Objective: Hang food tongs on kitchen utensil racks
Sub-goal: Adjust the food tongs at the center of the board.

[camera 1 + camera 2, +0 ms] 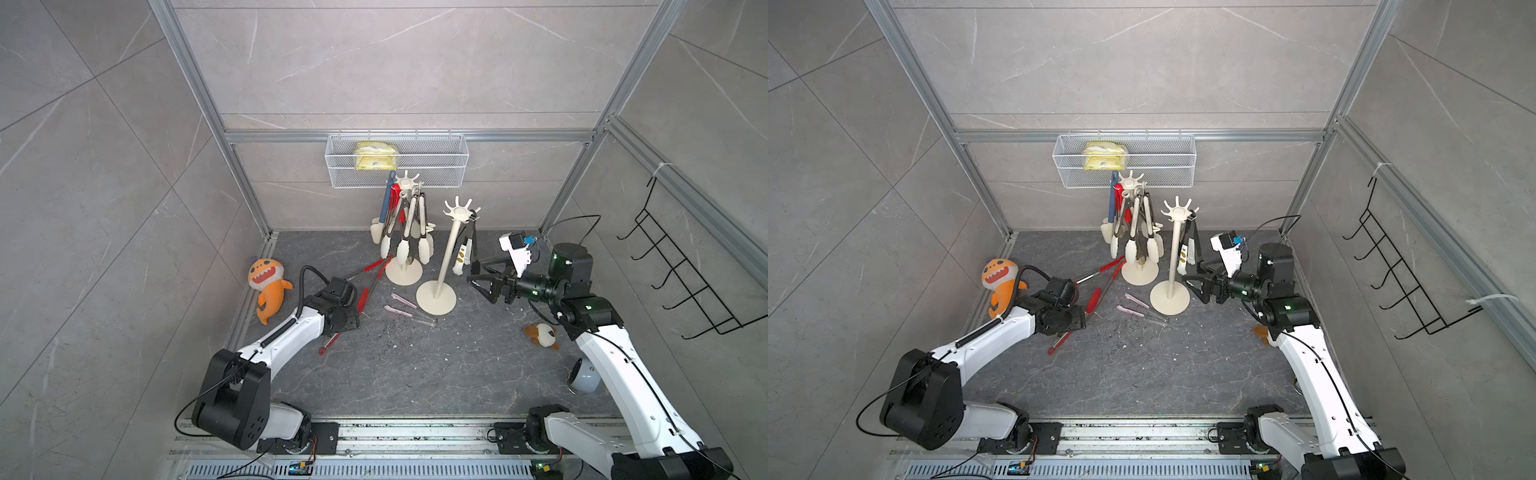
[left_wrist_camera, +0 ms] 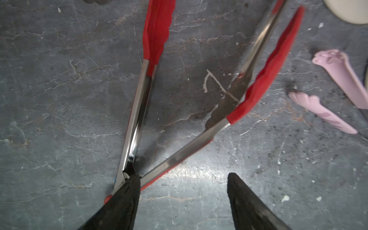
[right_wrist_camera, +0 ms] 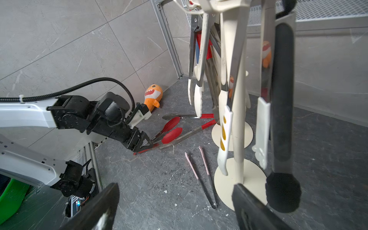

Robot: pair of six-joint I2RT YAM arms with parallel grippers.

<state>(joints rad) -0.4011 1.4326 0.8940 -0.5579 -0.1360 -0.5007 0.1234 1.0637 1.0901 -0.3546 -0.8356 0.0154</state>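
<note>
Red tongs (image 2: 137, 111) on scuffed grey floor (image 2: 59, 99), tiled walls (image 1: 124, 166); left jaws closing, right jaws released.

The scene is lit brightly and evenly from above, and only faint, soft-edged shadows are cast on the dark floor (image 1: 415, 374) in both top views. The side walls (image 1: 83, 208) are stretched outward toward the edges by a wide lens. In the left wrist view a pale patch of glare is seen on the floor, and the red tongs (image 2: 278, 55) are mostly sharp. In the right wrist view the black tongs (image 3: 282, 99) nearest the lens are left out of focus.
</note>
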